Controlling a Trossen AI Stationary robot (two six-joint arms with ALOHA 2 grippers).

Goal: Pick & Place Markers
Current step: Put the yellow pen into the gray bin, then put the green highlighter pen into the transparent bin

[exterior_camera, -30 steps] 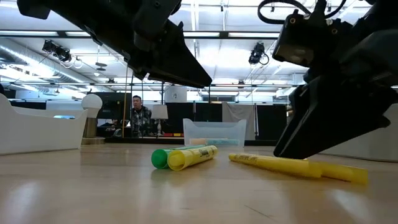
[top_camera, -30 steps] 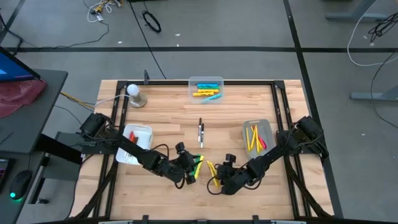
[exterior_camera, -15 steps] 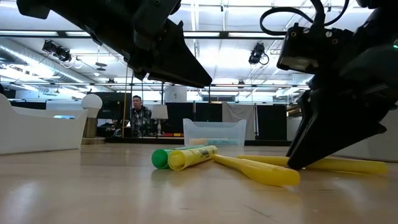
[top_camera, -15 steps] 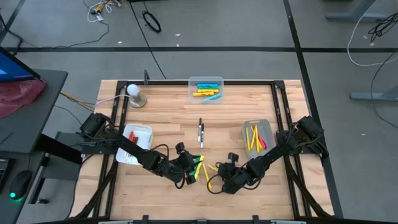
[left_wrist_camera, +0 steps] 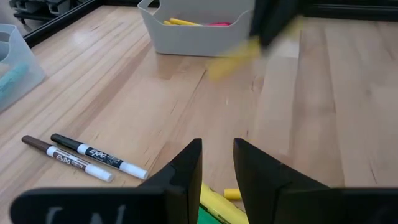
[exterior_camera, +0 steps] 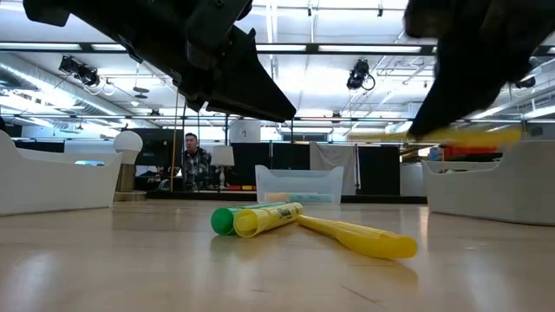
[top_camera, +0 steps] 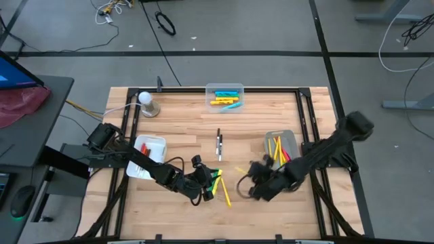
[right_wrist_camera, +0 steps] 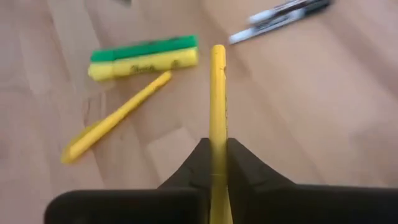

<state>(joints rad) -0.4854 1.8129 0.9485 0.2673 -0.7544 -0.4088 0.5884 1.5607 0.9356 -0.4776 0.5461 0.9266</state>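
Note:
My right gripper (top_camera: 260, 183) is shut on a slim yellow marker (right_wrist_camera: 217, 93) and holds it above the table, left of the grey bin (top_camera: 280, 135). A second slim yellow marker (top_camera: 224, 192) lies flat on the wood. Beside it lie a chunky green marker (right_wrist_camera: 144, 48) and a chunky yellow one (right_wrist_camera: 143, 64), side by side. My left gripper (left_wrist_camera: 217, 165) hovers open just over these two. Two thin white markers (top_camera: 219, 144) lie at the table's middle. My right gripper pinches the slim yellow marker between its two fingers, on a stretch of the barrel (right_wrist_camera: 217, 138) toward one end. The marker runs along the fingers and sticks out well past their tips. It is lifted clear of the table and lies about level (exterior_camera: 434, 135).
The grey bin holds slim yellow and red markers. A clear bin (top_camera: 224, 89) with blue and yellow markers stands at the far edge. A white tray (top_camera: 150, 144) sits at the left and a white ball on a base (top_camera: 147, 102) at the far left. A person (exterior_camera: 192, 160) stands beyond the table.
My right gripper has shut on one of the two slim yellow markers, lifted it clear of the table, and gone up and toward the grey bin. The other slim yellow marker was turned about on the wood and lies nearer the chunky pair.

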